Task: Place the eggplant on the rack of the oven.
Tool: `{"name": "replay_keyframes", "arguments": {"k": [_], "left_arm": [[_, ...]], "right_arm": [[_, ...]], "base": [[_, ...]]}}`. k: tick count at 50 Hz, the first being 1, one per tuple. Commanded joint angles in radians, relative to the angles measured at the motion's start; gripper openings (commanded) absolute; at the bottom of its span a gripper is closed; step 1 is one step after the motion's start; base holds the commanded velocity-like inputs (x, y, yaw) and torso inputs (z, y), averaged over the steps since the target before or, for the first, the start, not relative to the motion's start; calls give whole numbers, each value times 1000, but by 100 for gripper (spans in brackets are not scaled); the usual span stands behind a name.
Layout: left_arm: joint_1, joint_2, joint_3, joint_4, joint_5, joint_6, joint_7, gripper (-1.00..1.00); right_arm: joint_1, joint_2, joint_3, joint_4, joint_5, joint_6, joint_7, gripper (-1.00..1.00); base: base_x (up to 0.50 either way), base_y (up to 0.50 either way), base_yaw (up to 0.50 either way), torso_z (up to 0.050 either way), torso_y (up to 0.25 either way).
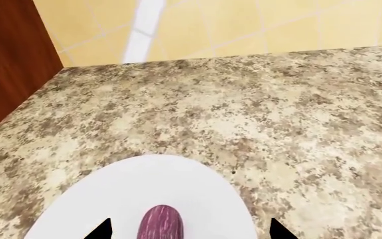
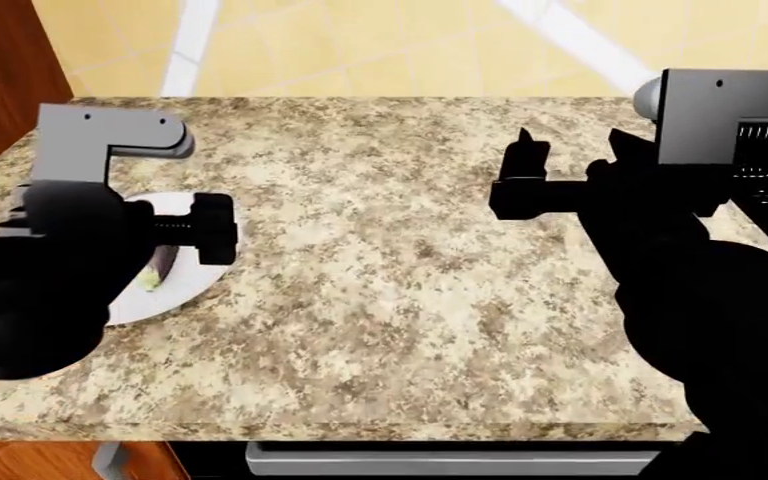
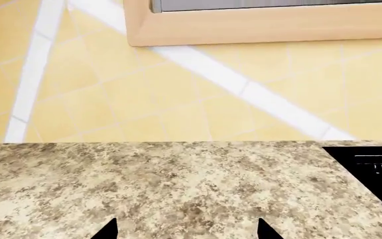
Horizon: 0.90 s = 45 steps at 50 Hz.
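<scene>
Currently the eggplant (image 1: 161, 222) lies on the white plate (image 1: 198, 189), which rests on the speckled countertop (image 1: 257, 114) near its corner beside a brown cabinet panel (image 1: 8, 59). The left gripper (image 1: 189, 230) hovers directly over the plate; its two dark fingertips (image 1: 101, 230) stand spread to either side of the eggplant and apart from it, so the jaws are released and hold nothing. The right gripper (image 3: 185, 230) hangs over bare countertop well away from the plate, its tips likewise spread and empty.

Handling judgement: the eggplant is likely light, firm and smooth-skinned, and its rounded, oval body may roll or slip on the plate's glazed surface. The recommended hold is across the thickest part of the body, at mid-length, with the fingers closing on the two long flanks rather than on the tapered stem end. Moderate closing force should suffice. Neither the rack nor the oven cavity is visible in these views.
</scene>
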Motion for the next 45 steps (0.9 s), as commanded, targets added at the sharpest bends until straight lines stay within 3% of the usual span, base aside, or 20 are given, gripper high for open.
{"name": "replay_keyframes", "arguments": {"k": [1,10,29,45], "left_arm": [[14,-23,-4,7,-16,-1,-25,100],[39,-30,6,-10,-8,2,-26,100],[69,37,100,-219,217,101,176,100],[83,46,98,-271,229,125,186,100]], "right_arm": [[-2,2,0,-5,23,-7,13,100],[-34,7,6,-8,36,-23,15,100],[-87,31,17,11,43,-70,18,100],[-100,39,30,10,60,-73,31,100]], "base": [[0,0,0,0,0],[0,0,0,0,0],[0,0,0,0,0],[0,0,0,0,0]]}}
